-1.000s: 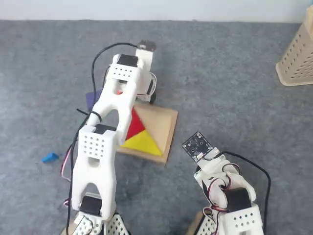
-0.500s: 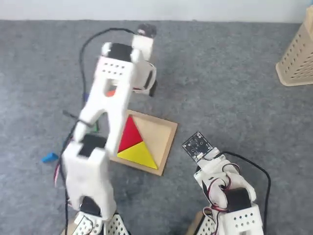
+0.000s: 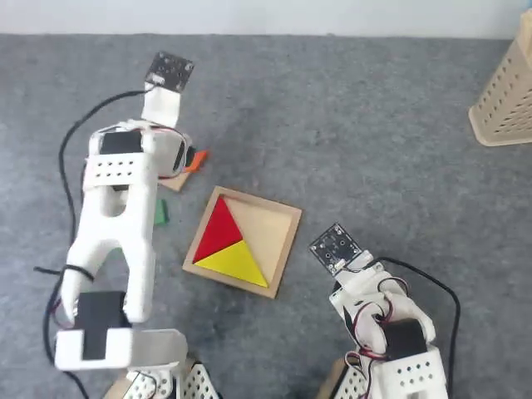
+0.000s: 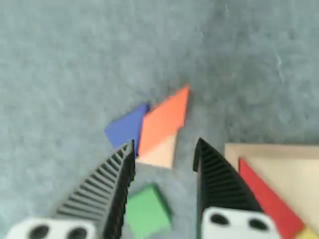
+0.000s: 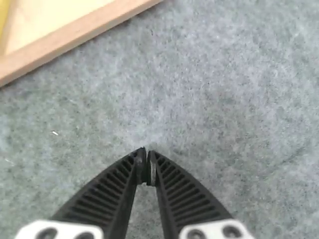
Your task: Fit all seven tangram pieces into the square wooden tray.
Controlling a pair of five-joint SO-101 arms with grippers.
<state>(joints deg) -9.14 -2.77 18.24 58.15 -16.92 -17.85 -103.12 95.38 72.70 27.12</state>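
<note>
Robotics lab bench — felt mat (image 3: pixel 399 141), printed arms (image 3: pixel 116 216).

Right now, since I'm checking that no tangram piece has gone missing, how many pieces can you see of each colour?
red piece: 1
yellow piece: 1
orange piece: 1
blue piece: 1
green piece: 1
pale tan piece: 1
Total: 6

No legible text, label, number or sign on any surface here.
</note>
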